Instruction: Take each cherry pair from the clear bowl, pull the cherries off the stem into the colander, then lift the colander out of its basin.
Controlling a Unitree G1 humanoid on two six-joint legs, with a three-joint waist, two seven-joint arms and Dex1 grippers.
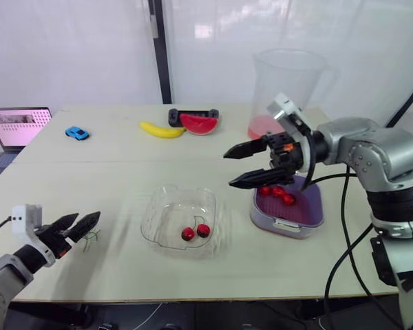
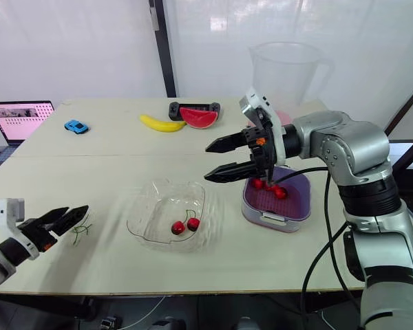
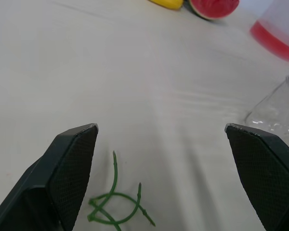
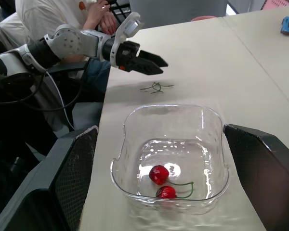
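- Cherry pair [image 1: 195, 232]: I see one, two red cherries joined by a green stem, lying on the bottom of the clear bowl [image 1: 151, 220], which sits near the front of the table [image 1: 124, 165], in the middle.
- To the bowl's right and just beside it stands the purple colander [image 1: 310, 206], seated inside its grey basin [image 1: 282, 225]. A few loose cherries [image 1: 277, 192] lie in the colander toward its far side.
- My right gripper [image 1: 228, 170] hangs in the air above the gap between bowl and colander, pointing toward the robot's left. Its two fingers are spread wide with nothing between them.
- My left gripper [image 1: 88, 218] is low over the table's front left corner, well apart from the bowl. Its fingers are parted too, and they hold nothing.
- Bare green stems [image 3: 113, 207] lie tangled on the table just ahead of the left fingertips, not touching them.
- Along the far side I can see a banana [image 1: 162, 130], a watermelon slice [image 1: 198, 123], a blue toy car [image 1: 76, 133] and a clear pitcher [image 1: 286, 89].
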